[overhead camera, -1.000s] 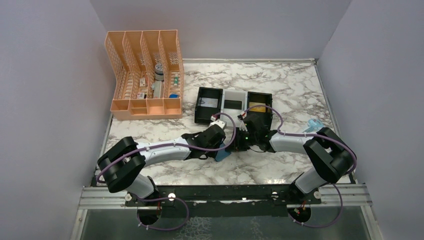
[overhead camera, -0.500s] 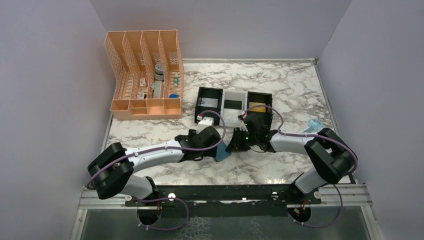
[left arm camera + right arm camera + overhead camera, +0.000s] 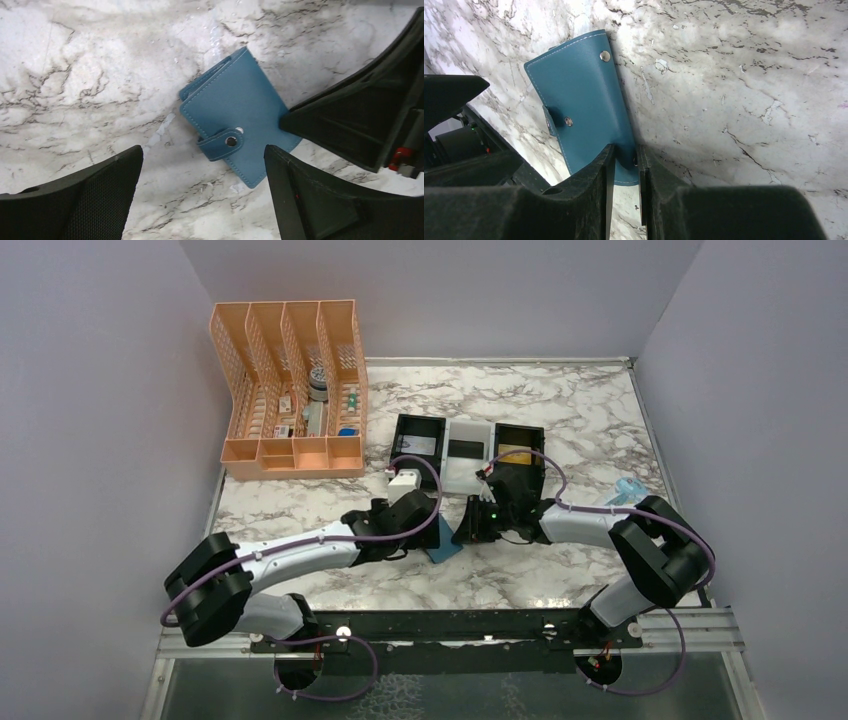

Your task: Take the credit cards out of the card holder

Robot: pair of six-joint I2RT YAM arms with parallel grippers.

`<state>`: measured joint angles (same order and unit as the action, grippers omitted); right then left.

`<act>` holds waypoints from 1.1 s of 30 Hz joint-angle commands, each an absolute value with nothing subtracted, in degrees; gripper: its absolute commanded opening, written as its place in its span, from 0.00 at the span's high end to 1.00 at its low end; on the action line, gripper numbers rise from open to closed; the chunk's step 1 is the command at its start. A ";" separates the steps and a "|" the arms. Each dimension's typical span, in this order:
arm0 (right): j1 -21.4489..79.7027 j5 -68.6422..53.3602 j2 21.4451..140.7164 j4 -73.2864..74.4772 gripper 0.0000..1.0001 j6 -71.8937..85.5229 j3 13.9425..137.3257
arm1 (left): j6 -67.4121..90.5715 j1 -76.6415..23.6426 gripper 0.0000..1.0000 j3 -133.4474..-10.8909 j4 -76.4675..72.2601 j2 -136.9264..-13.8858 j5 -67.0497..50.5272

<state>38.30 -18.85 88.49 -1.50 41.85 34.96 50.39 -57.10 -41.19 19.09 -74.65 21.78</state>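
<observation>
The closed card holder is seen near the middle of the near edge of the table, its edge clamped by the right fingers; the left fingers are spread wide above it.

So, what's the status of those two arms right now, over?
Left gripper open, holding nothing. Right gripper shut on edge of teal card holder, snap strap unfastened. Nothing in the way.
</observation>
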 commanded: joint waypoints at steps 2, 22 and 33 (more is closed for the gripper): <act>38.74 -16.32 89.30 2.38 0.77 41.18 35.24 | 49.74 -57.04 0.05 -46.34 18.89 -78.83 20.36; 38.72 -15.13 89.30 3.67 0.77 41.04 35.67 | 53.43 -56.95 0.40 -47.10 25.09 -84.48 21.80; 38.70 -15.27 89.30 3.87 0.77 41.02 35.76 | 56.80 -56.88 0.55 -43.33 24.88 -80.88 22.25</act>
